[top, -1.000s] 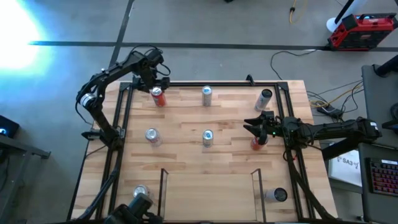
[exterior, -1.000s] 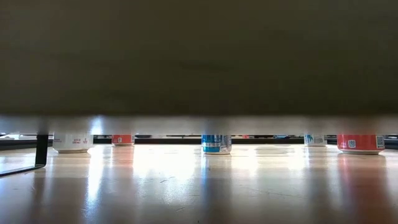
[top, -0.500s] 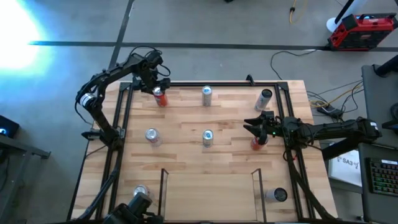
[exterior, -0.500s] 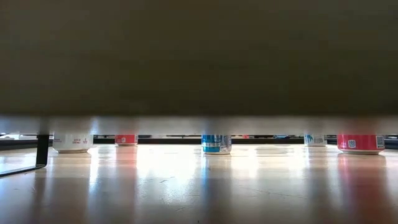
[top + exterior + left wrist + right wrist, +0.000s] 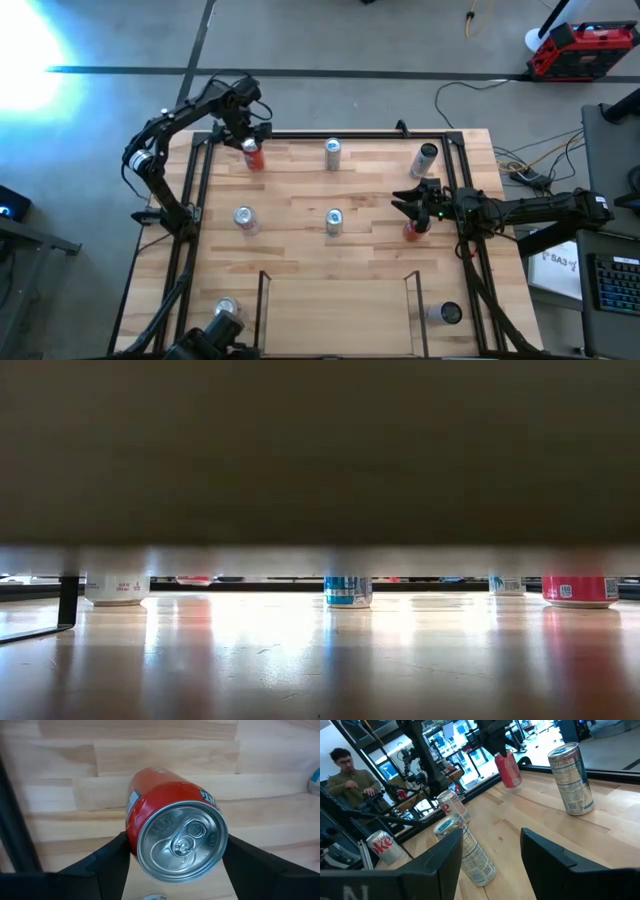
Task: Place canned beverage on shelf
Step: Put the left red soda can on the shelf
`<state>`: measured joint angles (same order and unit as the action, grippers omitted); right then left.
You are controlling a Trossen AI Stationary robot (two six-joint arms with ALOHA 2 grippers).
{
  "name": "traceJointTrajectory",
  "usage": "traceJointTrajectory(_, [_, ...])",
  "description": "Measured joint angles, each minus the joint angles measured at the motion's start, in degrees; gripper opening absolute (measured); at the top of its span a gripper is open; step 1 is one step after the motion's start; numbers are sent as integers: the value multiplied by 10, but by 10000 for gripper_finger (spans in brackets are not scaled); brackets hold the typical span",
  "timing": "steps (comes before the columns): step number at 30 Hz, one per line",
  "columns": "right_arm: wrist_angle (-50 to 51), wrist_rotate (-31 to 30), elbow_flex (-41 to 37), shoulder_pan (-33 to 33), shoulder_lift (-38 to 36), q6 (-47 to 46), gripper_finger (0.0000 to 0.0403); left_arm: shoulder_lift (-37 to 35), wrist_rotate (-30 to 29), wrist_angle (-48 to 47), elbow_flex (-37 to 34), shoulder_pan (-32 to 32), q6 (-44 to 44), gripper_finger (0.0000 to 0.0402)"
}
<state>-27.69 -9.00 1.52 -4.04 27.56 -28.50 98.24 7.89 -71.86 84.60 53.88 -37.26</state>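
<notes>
My left gripper [image 5: 247, 140] is at the table's far left corner, shut on a red can [image 5: 252, 156]. The can shows tilted in the left wrist view [image 5: 175, 830] and in the right wrist view [image 5: 507, 769]. The shelf [image 5: 335, 322] is the bay between two short black rails at the near edge. My right gripper [image 5: 402, 205] waits at the right, its fingers a little apart [image 5: 490, 865] with nothing between them. It stands just far of another red can [image 5: 412, 232]. My left gripper pinches the red can's side wall just below the top rim [image 5: 131, 845] between its two fingers, one on each side. The fingers come from above and from the far side. The can hangs tilted, its silver lid [image 5: 182, 840] toward the wrist and its base off the table.
Silver cans stand at the far middle [image 5: 332, 152], far right [image 5: 425, 158], left middle [image 5: 243, 217] and centre [image 5: 333, 221]. Two more stand outside the shelf rails [image 5: 226, 308] [image 5: 445, 314]. A black frame [image 5: 200, 170] rims the table. A person [image 5: 345, 770] sits beyond it.
The red can has come up off the table with my left gripper. In the low view its base stood on the wood a second ago and has now risen just off it, still in sight. My right arm has kept still.
</notes>
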Motion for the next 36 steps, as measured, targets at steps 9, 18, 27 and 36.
traceJointTrajectory(9, [0, 0, 0, 0, 0, 0, 183, 0, 4, -47, 36, -36, -145, 262])
traceJointTrajectory(18, [0, 0, 0, 0, 0, 0, 183, 0, 6, -42, 38, -114, -273, 262])
traceJointTrajectory(27, [0, 0, 0, 0, 0, 0, 183, 0, 7, -22, 38, -202, -407, 262])
traceJointTrajectory(36, [0, 49, 0, 0, 0, 29, 183, -1, 13, -22, 38, -268, -505, 262])
